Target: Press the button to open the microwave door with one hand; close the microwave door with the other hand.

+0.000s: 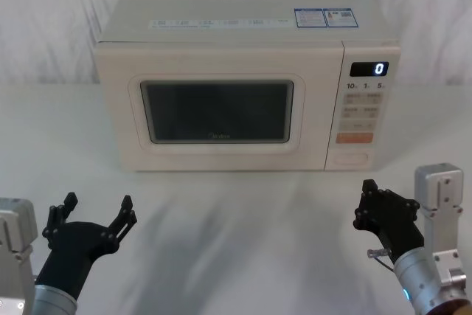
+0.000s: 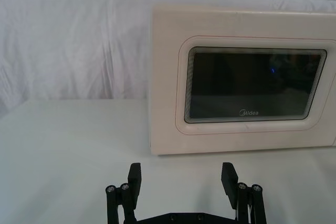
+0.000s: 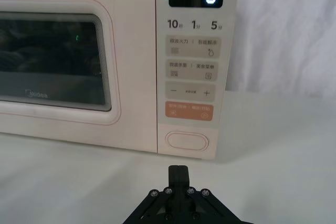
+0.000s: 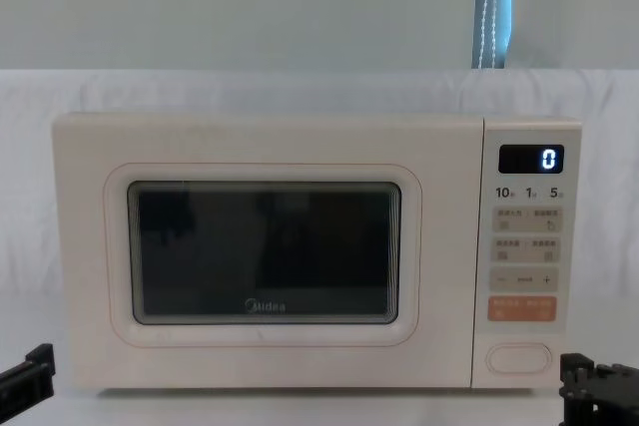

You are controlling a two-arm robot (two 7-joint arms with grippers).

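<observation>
Chest view, cream microwave door [image 4: 265, 256] flush shut, dark window, pill-shaped button [image 4: 518, 358] beneath

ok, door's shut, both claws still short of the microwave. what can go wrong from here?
1. The button sits directly under the orange key. If the shut right claw comes in high, it may hit that key and not release the door.
2. The microwave door looks hinged on its left side. The open left claw is low in front of that side and could be in the swing path.
3. A hard press might push the microwave back on the white cloth.
</observation>
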